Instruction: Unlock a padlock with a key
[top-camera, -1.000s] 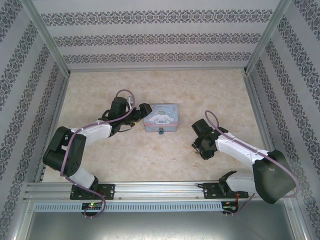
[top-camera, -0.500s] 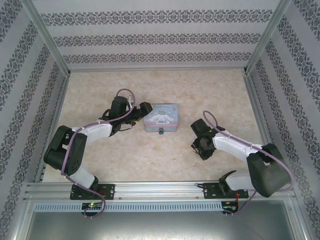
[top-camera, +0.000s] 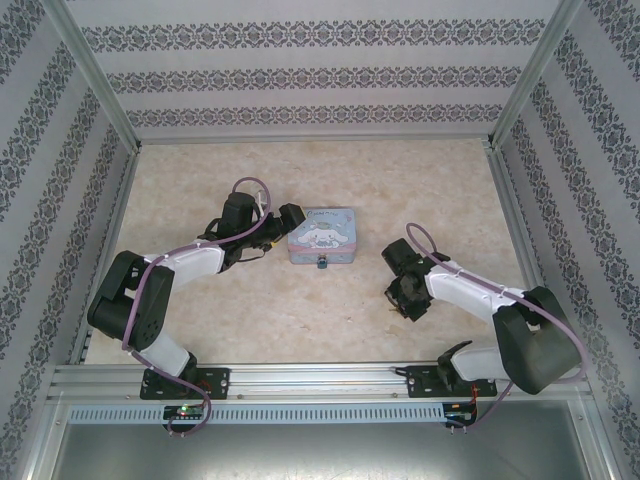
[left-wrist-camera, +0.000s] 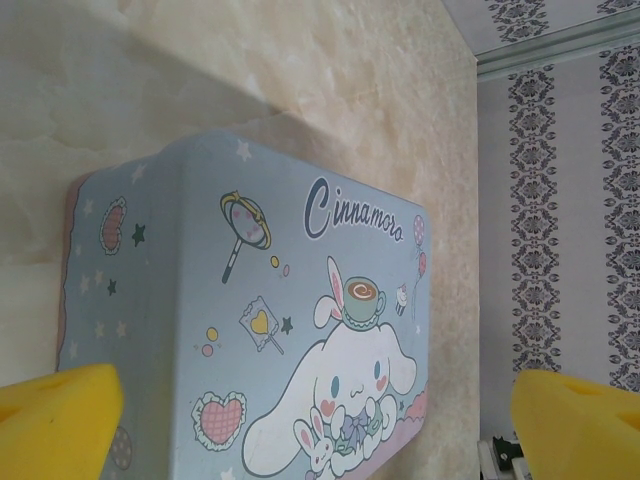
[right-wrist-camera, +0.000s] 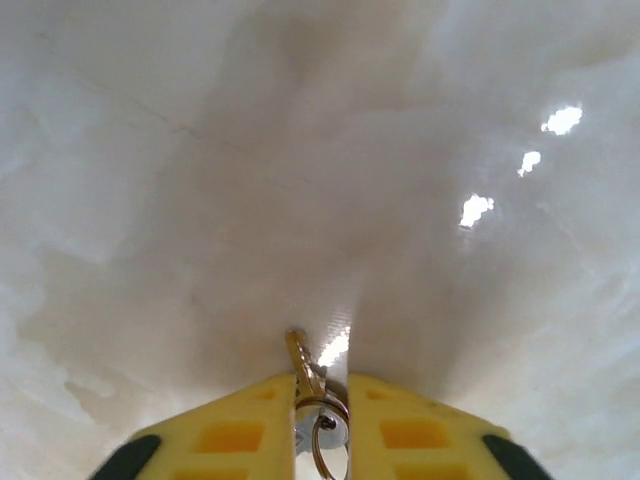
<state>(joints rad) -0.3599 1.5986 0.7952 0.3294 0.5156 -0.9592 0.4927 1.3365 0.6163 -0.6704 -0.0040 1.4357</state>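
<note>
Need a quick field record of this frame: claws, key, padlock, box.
left claw: open, at the left end of the tin box
right claw: shut on the key, close over the table, right of the box
key: brassy, on a ring
padlock: at the box's near side, no key in it

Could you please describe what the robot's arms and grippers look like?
The left arm and right arm have white links, bulky black joints and a mauve cable looping along each. The left pads are plain yellow; the right pads are yellow with rectangular recesses and black outer corners.
</note>
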